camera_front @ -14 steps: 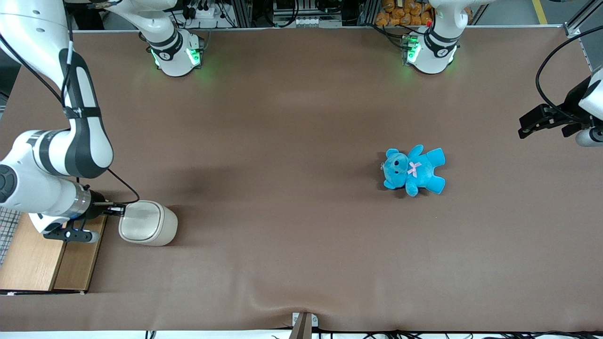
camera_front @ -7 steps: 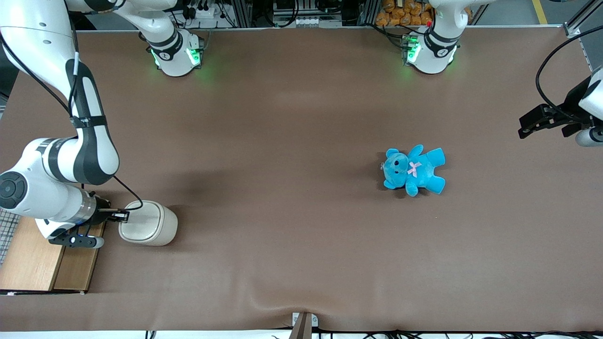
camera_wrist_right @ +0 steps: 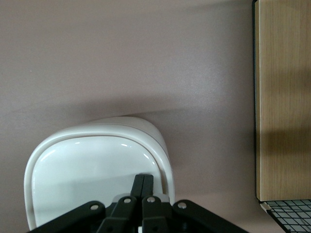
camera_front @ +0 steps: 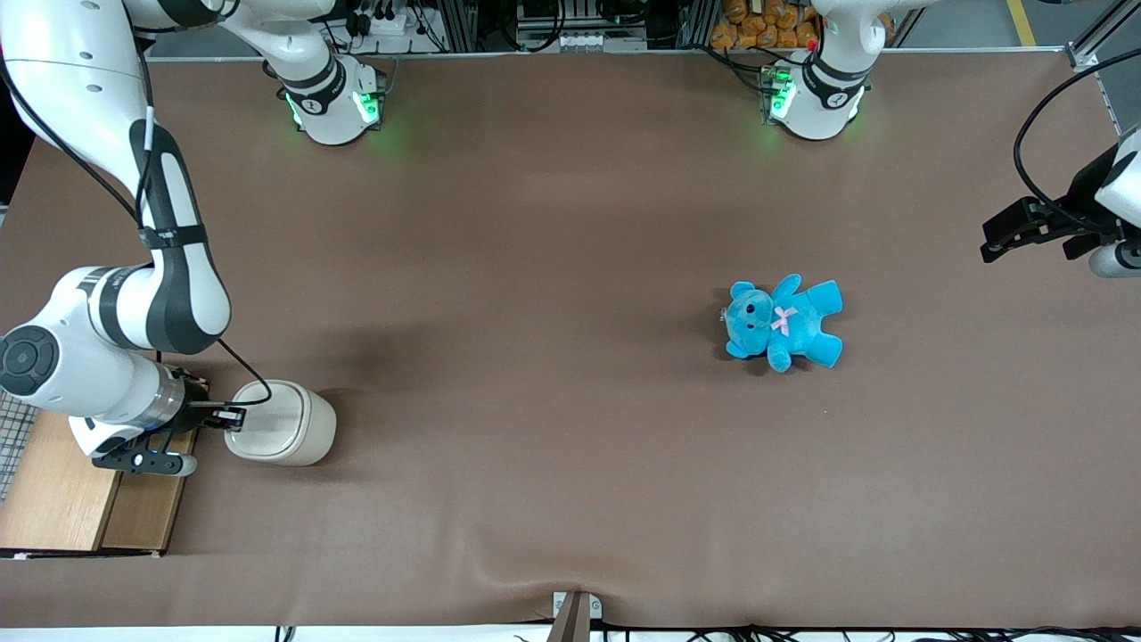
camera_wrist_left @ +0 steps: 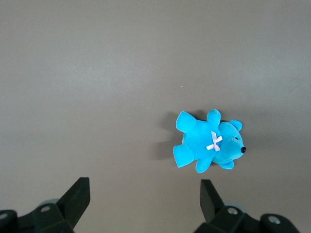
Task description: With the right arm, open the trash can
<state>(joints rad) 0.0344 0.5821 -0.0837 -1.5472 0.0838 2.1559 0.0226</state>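
Observation:
The cream-white trash can [camera_front: 287,426] stands on the brown table near the working arm's end, its paler rimmed lid down. The right arm [camera_front: 107,357] reaches down beside it. Its black gripper [camera_front: 234,415] is shut, the two fingers pressed together, with nothing between them. The fingertips rest on the lid just inside the rim at the end nearest the wooden box. In the right wrist view the gripper [camera_wrist_right: 144,178] touches the glossy lid of the trash can [camera_wrist_right: 87,167] close to its rim.
A wooden box [camera_front: 62,486] with wire mesh [camera_front: 12,430] sits beside the can at the table's edge; it also shows in the right wrist view [camera_wrist_right: 282,97]. A blue teddy [camera_front: 783,323] lies toward the parked arm's end, also in the left wrist view [camera_wrist_left: 209,143].
The gripper has moved from just outside the can's rim onto the lid's edge and a little nearer the front camera. The can and teddy have not moved.

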